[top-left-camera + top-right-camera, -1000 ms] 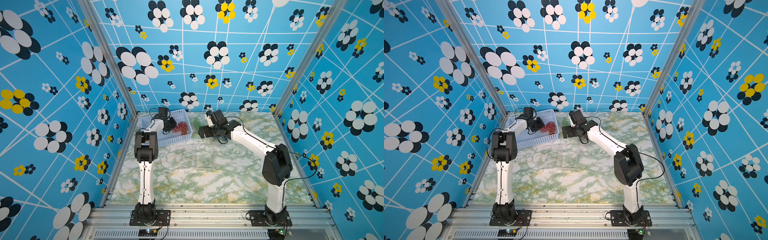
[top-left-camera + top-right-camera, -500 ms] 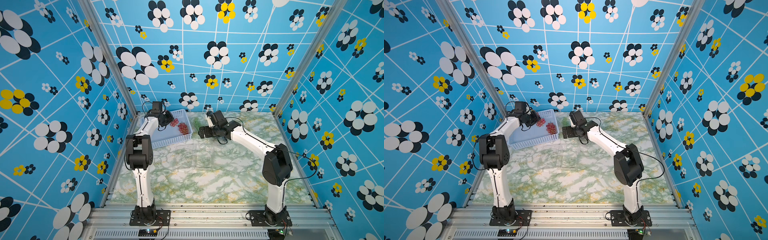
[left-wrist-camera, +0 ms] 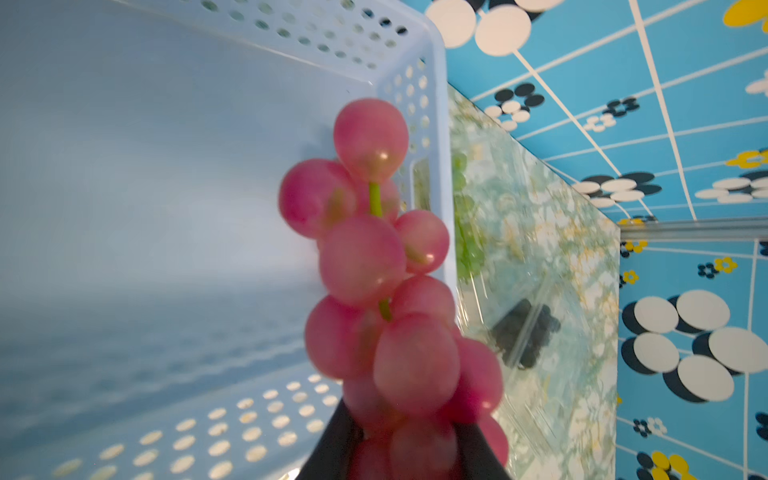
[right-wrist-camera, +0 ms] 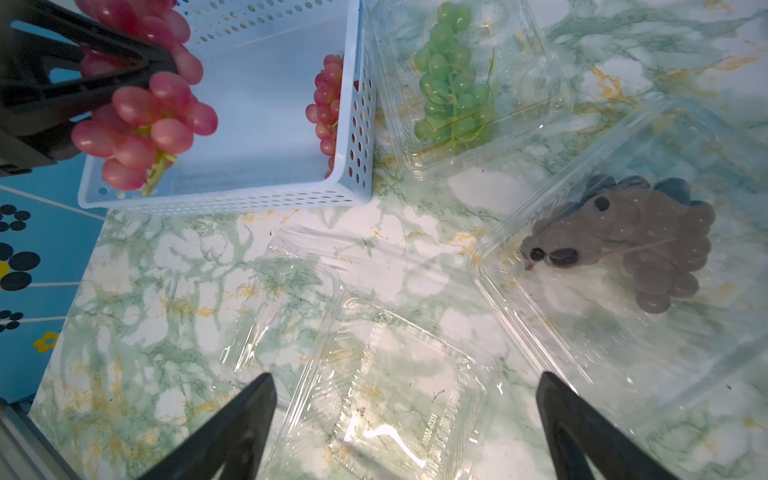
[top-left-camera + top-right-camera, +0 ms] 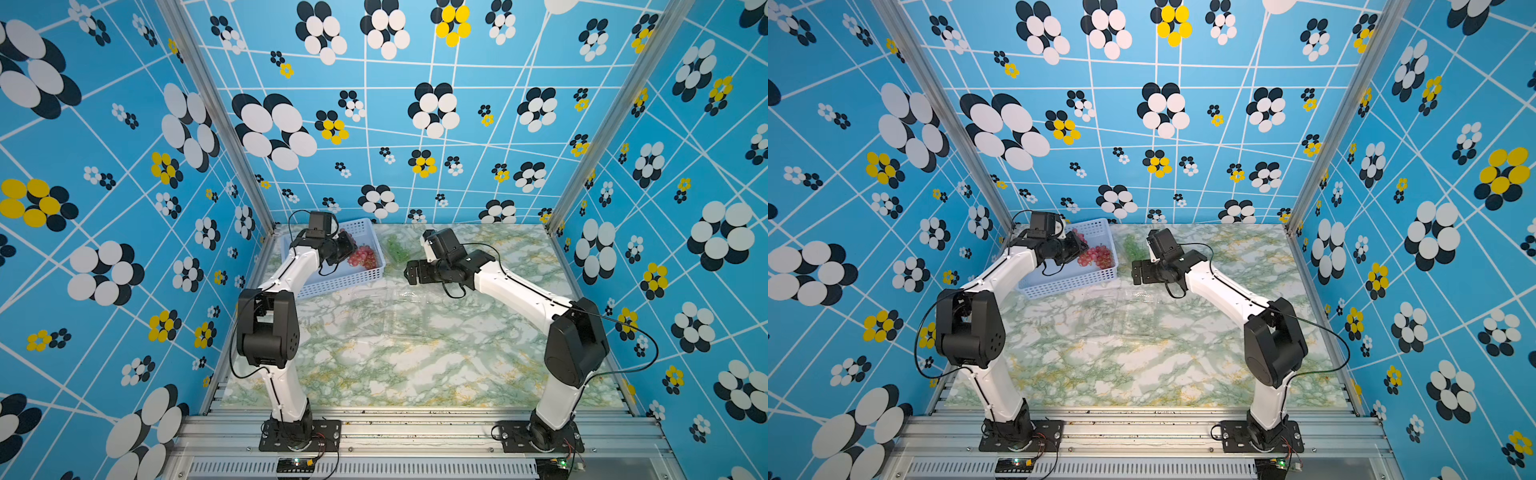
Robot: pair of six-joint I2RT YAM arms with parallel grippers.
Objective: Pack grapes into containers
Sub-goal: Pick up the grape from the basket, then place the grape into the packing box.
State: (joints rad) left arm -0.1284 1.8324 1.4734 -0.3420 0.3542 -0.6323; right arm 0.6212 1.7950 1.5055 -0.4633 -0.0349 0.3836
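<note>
Pink grapes (image 4: 141, 120) aloft; empty clamshell (image 4: 399, 374) open

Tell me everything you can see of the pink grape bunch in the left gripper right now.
The pink-red bunch is a compact cluster of round, glossy, slightly translucent berries on a light green stem that pokes out at one end. The left gripper is shut around the middle, a black finger on each side; the rest sticks out free. It is over a corner of the pale blue perforated basket, apparently lifted clear, though I cannot confirm that. No berry looks crushed.

pale blue perforated basket (image 5: 345, 281), marbled tabletop (image 5: 415, 365), flowered blue walls (image 5: 374, 124)
</note>
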